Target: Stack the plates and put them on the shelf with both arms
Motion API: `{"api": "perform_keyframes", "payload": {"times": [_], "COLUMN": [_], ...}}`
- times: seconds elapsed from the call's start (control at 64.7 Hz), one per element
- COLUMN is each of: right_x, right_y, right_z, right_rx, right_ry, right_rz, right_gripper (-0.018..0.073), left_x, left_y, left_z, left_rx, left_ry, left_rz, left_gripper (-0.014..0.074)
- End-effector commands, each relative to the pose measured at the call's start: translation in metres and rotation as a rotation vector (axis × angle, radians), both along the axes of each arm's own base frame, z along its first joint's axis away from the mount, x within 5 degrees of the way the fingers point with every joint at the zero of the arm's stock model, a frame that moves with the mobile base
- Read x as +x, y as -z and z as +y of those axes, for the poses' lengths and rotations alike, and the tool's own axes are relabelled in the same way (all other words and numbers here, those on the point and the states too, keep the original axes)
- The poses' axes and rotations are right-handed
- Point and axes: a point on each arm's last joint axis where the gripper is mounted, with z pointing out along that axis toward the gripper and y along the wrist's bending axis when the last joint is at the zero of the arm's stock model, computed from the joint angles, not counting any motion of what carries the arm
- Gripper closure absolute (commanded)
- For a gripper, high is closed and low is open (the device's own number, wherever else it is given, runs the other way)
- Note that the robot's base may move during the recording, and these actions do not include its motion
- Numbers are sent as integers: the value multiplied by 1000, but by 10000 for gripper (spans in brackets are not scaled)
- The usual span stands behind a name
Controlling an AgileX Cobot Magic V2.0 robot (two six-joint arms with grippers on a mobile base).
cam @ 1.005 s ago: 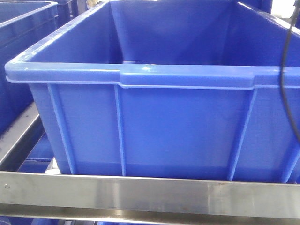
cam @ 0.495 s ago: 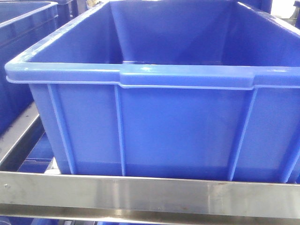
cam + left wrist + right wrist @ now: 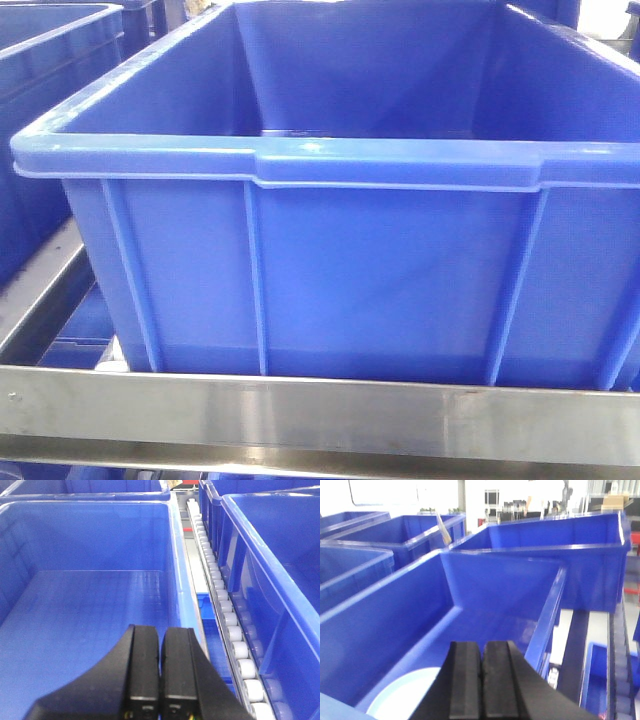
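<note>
Both our grippers — left [image 3: 159, 680] and right [image 3: 481, 680] — hover with jaws clenched on nothing, over blue crates [image 3: 330, 260]. One plate [image 3: 402, 697] lies in the crate under the right arm; the shelf rail [image 3: 320, 415] waits in front — stacking seems not yet begun.

Front view: crate [image 3: 380, 270] sits behind shelf [image 3: 320, 420] rail, second crate [image 3: 40, 60] far left. Right wrist view: plate [image 3: 405, 697] inside near crate [image 3: 395, 630].
</note>
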Motion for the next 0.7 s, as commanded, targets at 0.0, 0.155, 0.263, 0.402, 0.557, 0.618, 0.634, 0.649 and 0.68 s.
{"api": "perform_keyframes", "payload": {"times": [0.0,0.155,0.263,0.402,0.557,0.618,0.634,0.649,0.68], "right_x": [-6,-12,-15,-16,-16,-12,-11,-11,-9], "right_y": [-12,-1,10,32,65,75,79,82,88], "right_z": [-3,-4,-8,-14,-18,-18,-18,-18,-18], "right_rx": [0,-32,-51,-65,-61,-47,-41,-31,-11], "right_ry": [13,18,83,203,273,273,273,272,271], "right_rz": [-67,-17,-52,-35,-38,-23,-14,-7,4], "right_gripper": [505,508,508,508,508,508,508,508,508], "left_x": [2,2,2,2,2,2,2,2,2], "left_y": [-17,-17,-17,-17,-17,-17,-17,-17,-17], "left_z": [0,0,0,0,0,0,0,0,0], "left_rx": [-24,-24,-24,-24,-24,-24,-24,-24,-24], "left_ry": [-5,-5,-5,-5,-5,-5,-5,-5,-5], "left_rz": [-105,-105,-105,-105,-105,-105,-105,-105,-105], "left_gripper": [514,514,514,514,514,514,514,514,514]}}
